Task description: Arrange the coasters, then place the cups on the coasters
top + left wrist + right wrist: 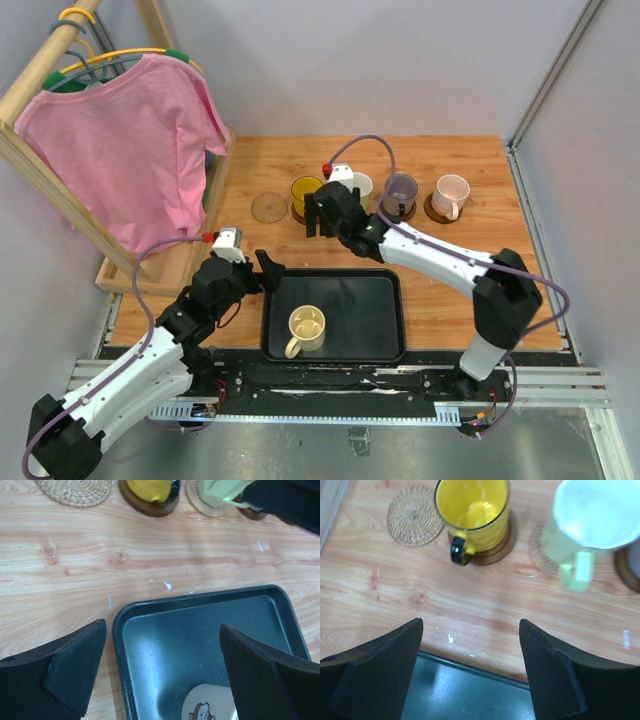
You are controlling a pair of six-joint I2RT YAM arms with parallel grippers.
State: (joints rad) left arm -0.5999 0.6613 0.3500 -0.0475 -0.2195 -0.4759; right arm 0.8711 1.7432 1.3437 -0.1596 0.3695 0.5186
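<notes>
Four cups stand in a row at the back of the table. The yellow cup (305, 192) (472, 510) sits on a dark brown coaster (501, 545), and the whitish-green cup (358, 185) (590, 515) on a tan one. The greyish-purple cup (401, 190) and the pale pink cup (451, 193) each rest on a dark coaster. An empty tan coaster (269, 208) (415, 516) lies left of the yellow cup. The cream cup (306, 328) (210, 705) stands in the black tray (380, 310). My left gripper (268, 272) (162, 645) hangs open over the tray's far left corner. My right gripper (318, 215) (470, 625) is open and empty just in front of the yellow cup.
A wooden clothes rack (160, 270) holding a pink shirt (130, 150) stands along the table's left side, close to my left arm. Grey walls close in the back and the right. The tray's far rim (470, 660) lies under my right fingers.
</notes>
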